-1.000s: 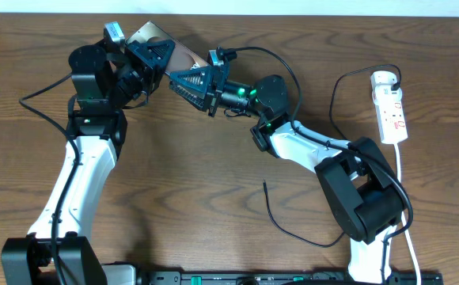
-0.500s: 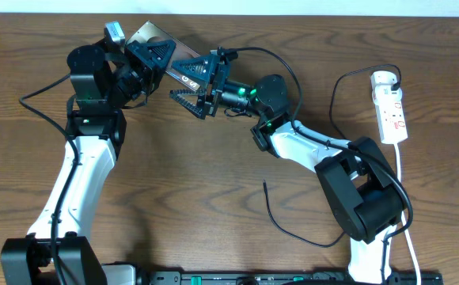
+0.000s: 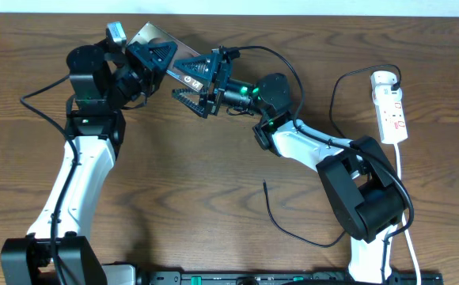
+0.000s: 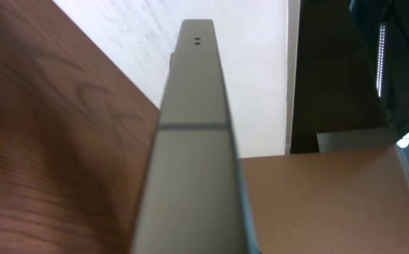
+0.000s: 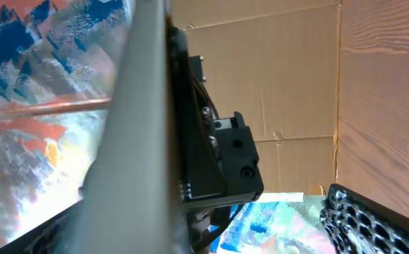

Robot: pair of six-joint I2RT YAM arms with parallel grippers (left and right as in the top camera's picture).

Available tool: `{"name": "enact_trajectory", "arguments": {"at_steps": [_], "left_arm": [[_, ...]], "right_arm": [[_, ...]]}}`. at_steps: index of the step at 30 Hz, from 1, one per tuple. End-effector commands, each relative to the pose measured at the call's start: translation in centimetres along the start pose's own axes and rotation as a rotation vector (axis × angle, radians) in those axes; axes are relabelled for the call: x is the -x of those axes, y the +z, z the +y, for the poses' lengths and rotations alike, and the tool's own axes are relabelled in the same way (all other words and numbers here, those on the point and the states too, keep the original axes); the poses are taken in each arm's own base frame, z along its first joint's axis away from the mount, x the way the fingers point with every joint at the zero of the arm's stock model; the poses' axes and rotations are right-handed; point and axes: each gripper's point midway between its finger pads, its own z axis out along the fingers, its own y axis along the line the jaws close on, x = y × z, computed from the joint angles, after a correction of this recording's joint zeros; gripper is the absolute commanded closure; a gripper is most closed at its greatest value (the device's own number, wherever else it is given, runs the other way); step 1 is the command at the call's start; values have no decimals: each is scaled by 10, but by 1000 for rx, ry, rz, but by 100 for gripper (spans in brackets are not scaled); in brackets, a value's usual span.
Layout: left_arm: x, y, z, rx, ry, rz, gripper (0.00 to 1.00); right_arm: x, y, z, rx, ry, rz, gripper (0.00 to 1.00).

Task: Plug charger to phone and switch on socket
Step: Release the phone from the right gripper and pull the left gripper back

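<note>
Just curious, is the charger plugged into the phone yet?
Not plugged in: the charger's tip lies on the table, far from the phone the left gripper holds.

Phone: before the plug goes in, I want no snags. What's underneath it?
Only wooden table shows around the phone, which the left gripper clamps. The open right gripper sits at its other end. The patch directly beneath is covered by phone and grippers.

Overhead straight down — both wrist views close on the phone
</note>
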Motion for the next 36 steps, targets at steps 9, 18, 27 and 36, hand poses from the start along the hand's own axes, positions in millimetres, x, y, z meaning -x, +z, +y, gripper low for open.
{"name": "enact_trajectory", "arguments": {"at_steps": [9, 18, 27, 36], "left_arm": [[-3, -7, -15, -53, 34, 57, 93], [20, -22, -8, -44, 23, 8, 93], [37, -49, -9, -90, -8, 42, 93], [22, -81, -41, -238, 65, 226, 92]], "right_arm": [[4, 0, 11, 22, -33, -10, 1], [4, 0, 11, 21, -42, -9, 1], [4, 0, 7, 7, -112, -12, 1], [6, -7, -24, -115, -246, 38, 1]]}}
